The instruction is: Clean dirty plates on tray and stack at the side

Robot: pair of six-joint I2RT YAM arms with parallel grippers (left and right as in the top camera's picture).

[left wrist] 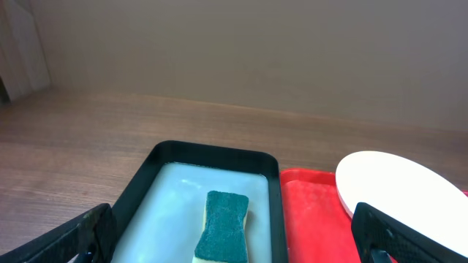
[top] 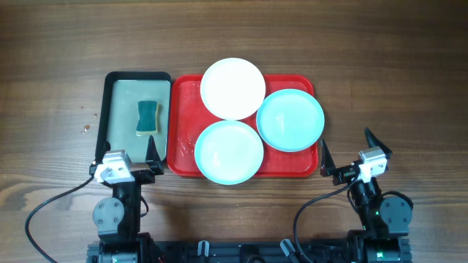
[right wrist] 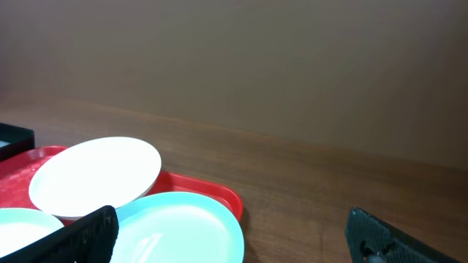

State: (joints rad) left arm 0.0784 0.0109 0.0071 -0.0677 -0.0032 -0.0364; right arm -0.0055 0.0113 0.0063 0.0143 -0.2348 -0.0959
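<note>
at the near edge of the surface (top: 51, 88), the left tool (top: 124, 152) and right tool (top: 349, 146) both gape wide, holding nothing. beyond them the red tray (top: 183, 157) carries three plates: the near aqua plate (top: 229, 151) first, the right aqua plate (top: 290, 119) beside it, the white plate (top: 232, 88) farthest. a sponge (top: 148, 117) lies in the black-rimmed tray (top: 107, 109) alongside.

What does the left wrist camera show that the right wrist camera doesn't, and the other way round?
Only the left wrist view shows the green sponge. Only the right wrist view shows an aqua plate and part of a second aqua plate. Both show the white plate, the red tray and the wooden table.
</note>
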